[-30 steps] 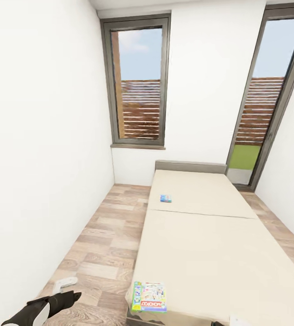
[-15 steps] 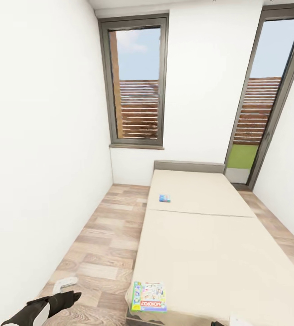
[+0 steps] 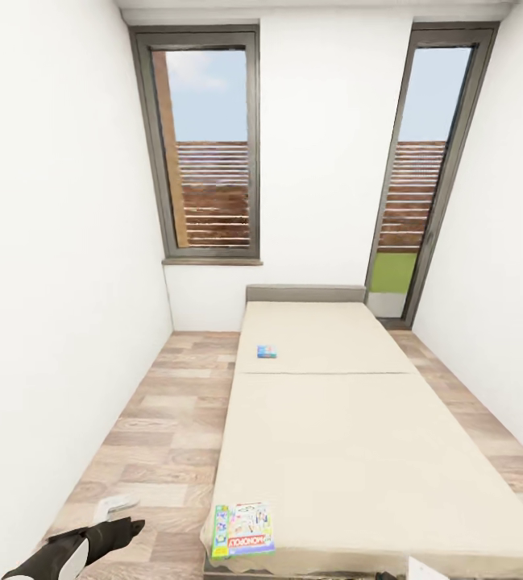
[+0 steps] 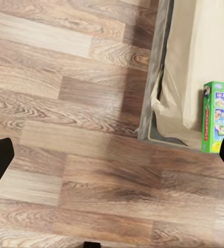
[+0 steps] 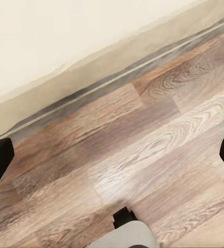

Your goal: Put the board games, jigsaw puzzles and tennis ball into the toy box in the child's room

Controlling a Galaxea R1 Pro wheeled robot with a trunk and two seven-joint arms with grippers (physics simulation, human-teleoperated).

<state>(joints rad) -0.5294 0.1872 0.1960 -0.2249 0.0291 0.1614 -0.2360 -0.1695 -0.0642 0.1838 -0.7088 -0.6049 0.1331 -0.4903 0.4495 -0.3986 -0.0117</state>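
Facing the bed from its foot, both arms low and idle since nothing is in reach yet. My left hand hangs over the plank floor beside the near left corner of the bed, fingers spread, empty. Right hand also spread wide and empty, aimed at floor next to the bed's grey frame.

Nearest target: white board game, flat rigid carton with green edge and red logo, lying flat on the near left corner of the mattress, right at the edge. Left wrist view has its green side; judging that's the easy first grab, a thin box needing an edge pinch.

Farther up, small blue board game sits flat near the mattress seam, left side. Mattress is matte beige and soft-looking; grey headboard, two tall dark-framed windows behind
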